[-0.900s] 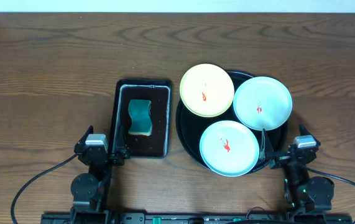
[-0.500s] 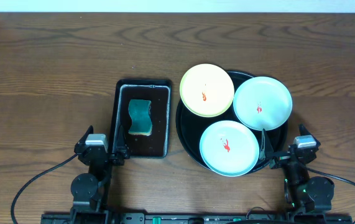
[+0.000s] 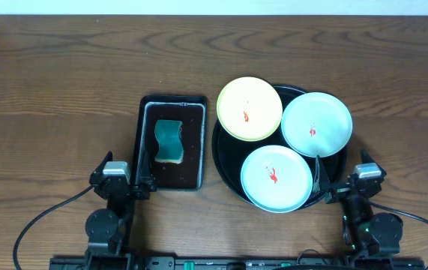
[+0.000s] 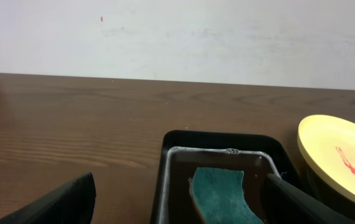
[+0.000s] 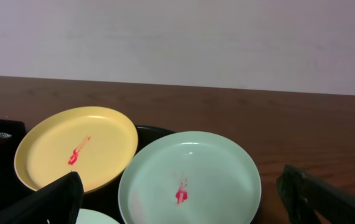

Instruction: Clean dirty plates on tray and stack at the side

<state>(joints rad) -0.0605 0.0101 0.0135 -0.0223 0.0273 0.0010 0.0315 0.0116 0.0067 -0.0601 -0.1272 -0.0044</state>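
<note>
Three plates lie on the round black tray [image 3: 227, 154]: a pale yellow plate [image 3: 249, 109] at its back left, a pale blue-white plate [image 3: 316, 124] at its right and another pale blue-white plate [image 3: 276, 178] at its front. Each has a red smear at centre. The yellow plate [image 5: 76, 154] and the right plate [image 5: 189, 180] also show in the right wrist view. My right gripper [image 3: 341, 182] is open and empty at the tray's front right edge. My left gripper [image 3: 122, 180] is open and empty at the near end of the rectangular tray.
A small rectangular black tray [image 3: 172, 142] holds a teal sponge [image 3: 169, 140] left of the round tray; the sponge [image 4: 221, 198] lies between my left fingers in the left wrist view. A white wall stands behind the wooden table [image 3: 64, 90].
</note>
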